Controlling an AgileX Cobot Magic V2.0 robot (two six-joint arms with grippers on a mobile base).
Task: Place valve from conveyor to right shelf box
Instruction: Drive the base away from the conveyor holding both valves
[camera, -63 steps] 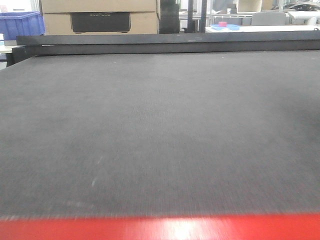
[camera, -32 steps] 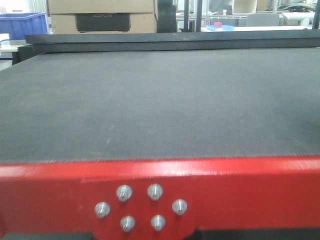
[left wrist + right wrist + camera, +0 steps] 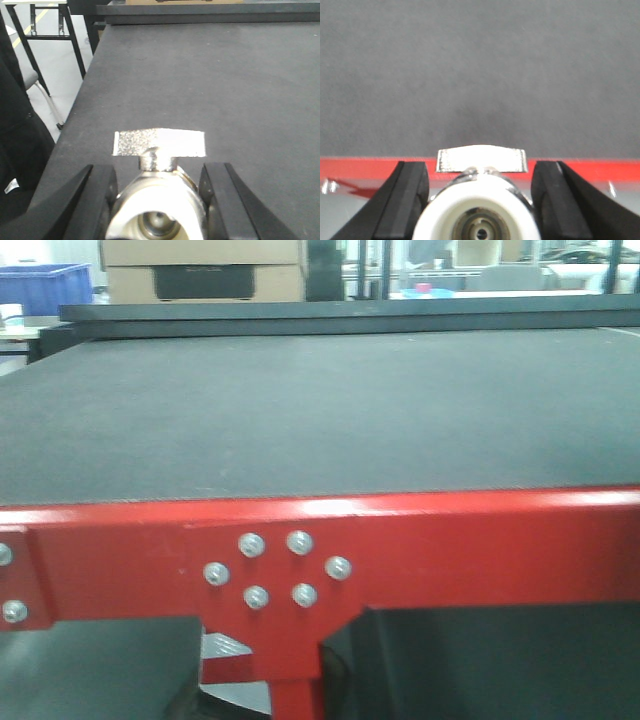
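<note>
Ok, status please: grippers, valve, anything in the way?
Left gripper shut on valve. Right gripper shut on second valve. Conveyor bare, nothing blocking.

**Conveyor**: dark grey belt with a fine woven texture; black rail along its far edge. **Frame**: glossy red, studded with silver bolts. **Background:** blue bin; tan cardboard box with a dark panel. **Left-hand valve**: silver body, speckled silver handle, white inner ring, flanked by black left fingers. **Right-hand valve**: white ring, pale silver handle, flanked by black right fingers.
</note>
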